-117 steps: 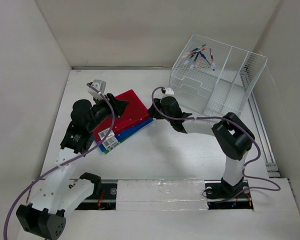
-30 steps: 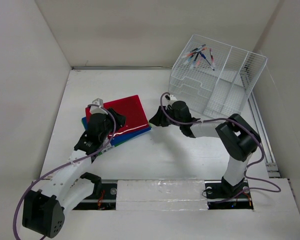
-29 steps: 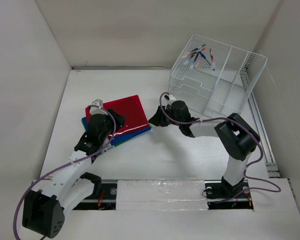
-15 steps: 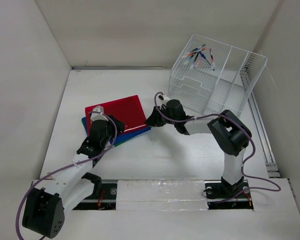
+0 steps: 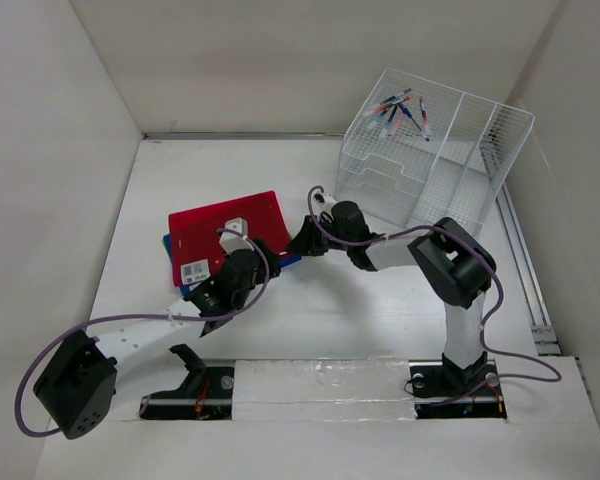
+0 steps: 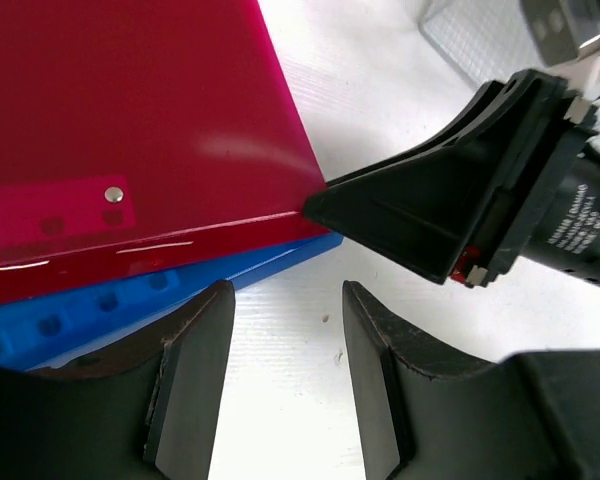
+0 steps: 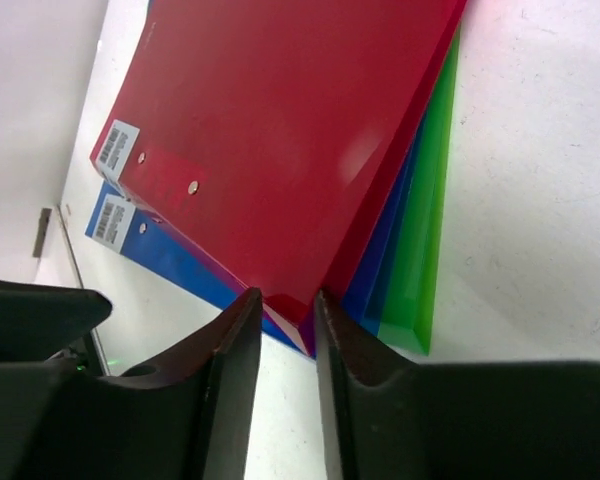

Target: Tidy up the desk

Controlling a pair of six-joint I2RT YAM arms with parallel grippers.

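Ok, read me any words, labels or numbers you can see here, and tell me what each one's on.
Nothing can be read.
Barcode sticker on the red folder: print too small.
Barcode label on the blue folder: too small.
White lettering on the right gripper body: blurred.

Left of centre, we are seeing a glossy red plastic folder (image 5: 225,225), a blue plastic folder (image 7: 175,265), a green plastic folder (image 7: 435,200); matte white tabletop (image 5: 330,320).
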